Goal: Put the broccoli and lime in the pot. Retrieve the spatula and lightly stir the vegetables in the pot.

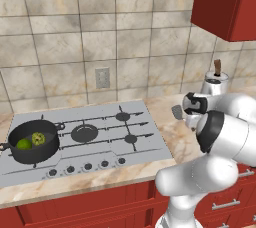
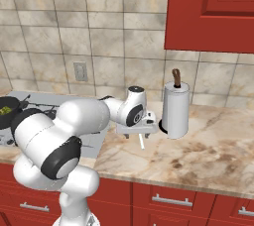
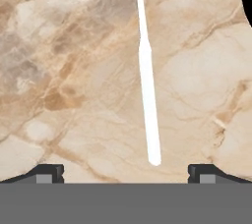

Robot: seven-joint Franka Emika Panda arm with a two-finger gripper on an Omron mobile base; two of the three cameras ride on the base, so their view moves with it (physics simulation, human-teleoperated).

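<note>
Broccoli (image 1: 38, 138) and lime (image 1: 24, 144) sit in the pot (image 1: 33, 142); your wide-open, empty tool (image 3: 126, 173) hovers over the spatula (image 3: 147, 90), blade toward twelve o'clock. Lower and grasp its handle.

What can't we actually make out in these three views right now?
- spatula, hand view: most of the grey blade is cut off by the top edge.
- spatula, right base view: the gripper covers all but the handle's end.
- pot, right base view: cut by the left edge; contents too small to tell there.
- lime and broccoli, left base view: lower parts hidden by the pot's wall; touching or apart is unclear.
</note>
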